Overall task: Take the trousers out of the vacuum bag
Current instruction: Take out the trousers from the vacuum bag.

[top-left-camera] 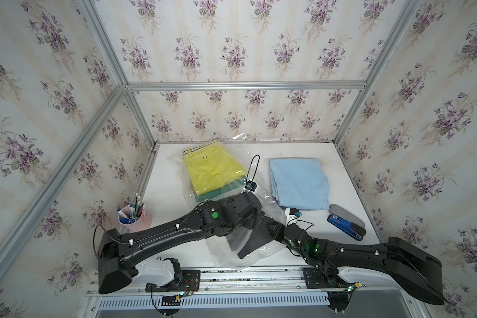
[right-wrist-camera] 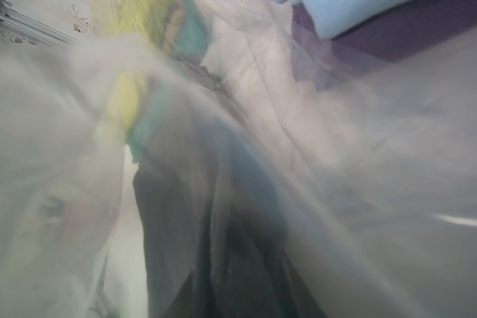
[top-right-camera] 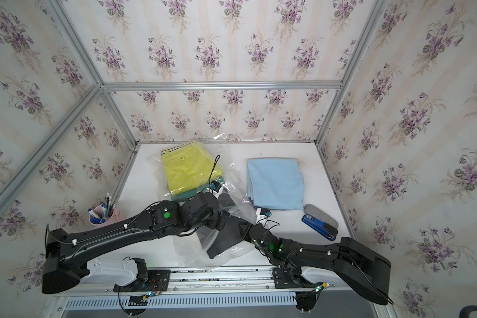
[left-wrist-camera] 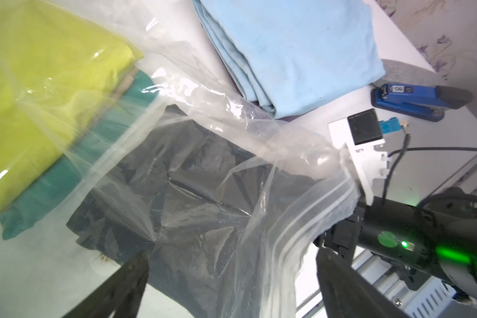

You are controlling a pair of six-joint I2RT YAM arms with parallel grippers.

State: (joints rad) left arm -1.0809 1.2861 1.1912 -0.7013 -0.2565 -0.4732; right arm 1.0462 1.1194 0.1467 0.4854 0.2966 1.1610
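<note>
The see-through vacuum bag (top-left-camera: 223, 254) lies from the back left to the table's front. Inside at the back are yellow-green trousers (top-left-camera: 212, 168) on teal trousers (top-left-camera: 218, 193), with a tan edge (left-wrist-camera: 127, 82) between them. Black trousers (top-left-camera: 255, 243) (left-wrist-camera: 193, 187) lie crumpled at the bag's mouth, by the zip strip (left-wrist-camera: 309, 220). Light blue trousers (top-left-camera: 300, 181) rest outside on purple ones (right-wrist-camera: 397, 35). My left gripper (left-wrist-camera: 230, 252) (top-left-camera: 258, 220) hovers open over the black trousers and plastic. My right gripper (top-left-camera: 274, 230) is at the bag's mouth against the black cloth; plastic blurs its jaws.
A pink cup of pens (top-left-camera: 134, 217) stands at the left edge. A blue stapler (top-left-camera: 344, 224) and a grey pad (top-left-camera: 347, 214) lie at the right, in front of the light blue trousers. Papered walls close three sides; a metal rail (top-left-camera: 248, 278) runs along the front.
</note>
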